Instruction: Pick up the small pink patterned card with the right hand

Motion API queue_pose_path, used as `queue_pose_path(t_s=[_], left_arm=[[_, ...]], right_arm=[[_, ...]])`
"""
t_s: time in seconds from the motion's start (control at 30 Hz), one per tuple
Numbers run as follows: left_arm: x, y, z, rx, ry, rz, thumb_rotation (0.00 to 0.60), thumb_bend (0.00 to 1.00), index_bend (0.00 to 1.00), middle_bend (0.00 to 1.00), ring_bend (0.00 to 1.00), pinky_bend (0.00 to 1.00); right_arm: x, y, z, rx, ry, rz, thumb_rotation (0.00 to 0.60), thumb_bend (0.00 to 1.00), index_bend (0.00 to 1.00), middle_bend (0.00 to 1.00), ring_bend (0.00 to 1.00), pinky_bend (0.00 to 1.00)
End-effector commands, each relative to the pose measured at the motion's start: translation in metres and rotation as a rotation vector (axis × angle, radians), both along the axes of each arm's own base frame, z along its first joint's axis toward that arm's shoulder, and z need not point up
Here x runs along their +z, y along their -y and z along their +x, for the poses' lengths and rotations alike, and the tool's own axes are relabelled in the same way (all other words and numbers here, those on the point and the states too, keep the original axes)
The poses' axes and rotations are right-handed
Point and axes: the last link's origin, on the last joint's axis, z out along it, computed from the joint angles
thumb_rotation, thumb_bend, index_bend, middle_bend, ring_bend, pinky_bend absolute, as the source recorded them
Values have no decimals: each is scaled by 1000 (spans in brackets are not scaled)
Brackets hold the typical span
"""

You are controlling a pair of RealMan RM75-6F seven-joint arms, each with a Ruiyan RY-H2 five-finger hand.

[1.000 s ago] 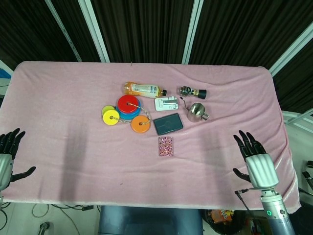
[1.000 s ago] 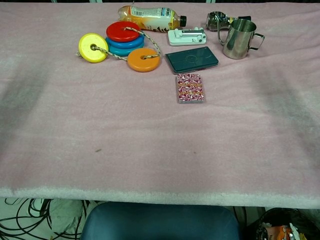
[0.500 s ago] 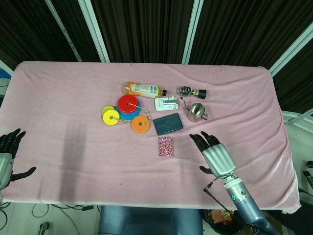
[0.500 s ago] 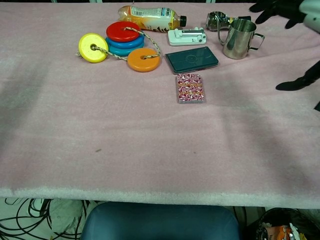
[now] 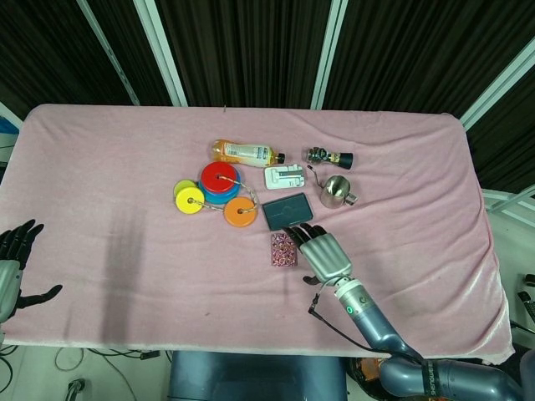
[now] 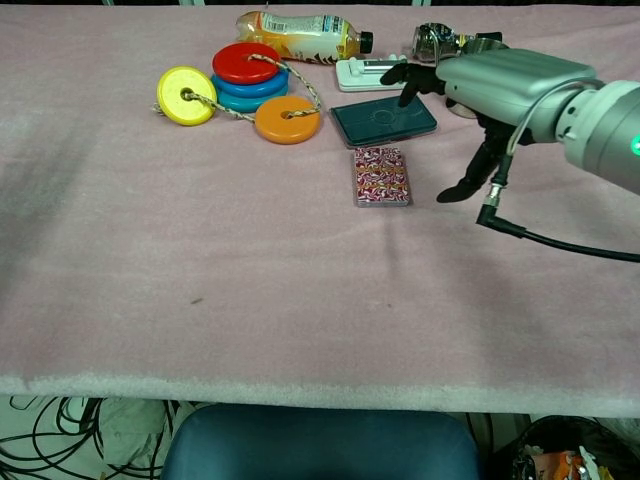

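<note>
The small pink patterned card [image 5: 282, 250] [image 6: 381, 176] lies flat on the pink cloth, just in front of a dark green case [image 5: 287, 211] [image 6: 384, 118]. My right hand [image 5: 322, 253] [image 6: 495, 90] hovers open just to the right of the card, fingers spread and pointing towards the case, holding nothing. In the chest view its thumb hangs down beside the card without touching it. My left hand [image 5: 12, 265] stays open at the table's near left edge, far from the card.
Behind the card lie coloured discs on a rope [image 5: 214, 193] [image 6: 244, 90], an orange drink bottle [image 5: 245, 153] [image 6: 299, 35], a white device [image 5: 285, 177] [image 6: 373, 73], a steel cup [image 5: 336, 191] and a small dark bottle [image 5: 328, 156].
My right hand has swept left from the table's near right edge to just beside the card, staying open. The card and my left hand have not moved.
</note>
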Motion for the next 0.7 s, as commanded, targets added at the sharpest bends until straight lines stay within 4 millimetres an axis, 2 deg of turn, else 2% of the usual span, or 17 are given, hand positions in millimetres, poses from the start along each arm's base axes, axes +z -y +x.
queue_pose_path(t_s=[0.03,0.33,0.7], left_arm=[[0,0,0,2,4,-3,600,0,0,0,0,0],[0,-1,-1,14,17,-10,600,0,0,0,0,0],[1,-1,-1,23,28,-15,600,0,0,0,0,0]], right_arm=[[-9,8,6,0,-3,7,600,118,62,201,153,240],[-32,20,21,-16,2,34,600,130,71,233,157,239],[-47,31,22,-50,-8,42,600,131,81,243,161,240]])
